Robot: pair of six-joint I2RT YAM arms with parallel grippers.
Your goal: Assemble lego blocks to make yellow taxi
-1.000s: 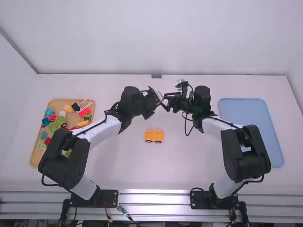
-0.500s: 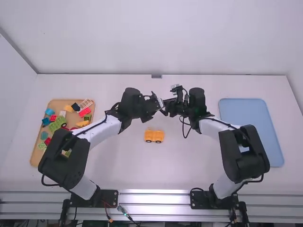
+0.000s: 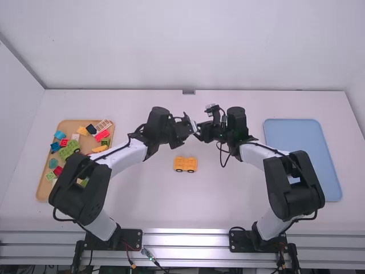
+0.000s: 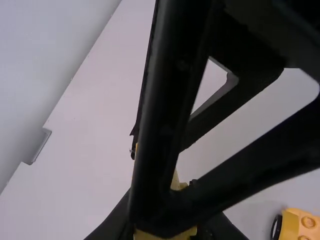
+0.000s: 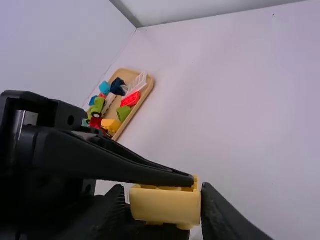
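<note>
- Positioning the yellow block (image 5: 165, 206) above the desk (image 3: 222, 200) appears to be the step in hand, probably a handover or re-grip.
- Right pincer (image 5: 162, 192): closing on the block, one finger at each side.
- Left pincer (image 4: 167, 215): closed on the block, set crosswise to the right one.
- Next move: release one pincer only; maintain the other grip. Caution: an uneven release may tilt the block.
- Yellow wheeled base (image 3: 185, 164): upright on the desk, between the two arms. After the transfer, align the block with its studs and press down evenly.
- Wooden tray (image 3: 44, 191): out at the left side, carrying loose coloured blocks.
- Blue tray (image 3: 302, 154): out at the right side.
</note>
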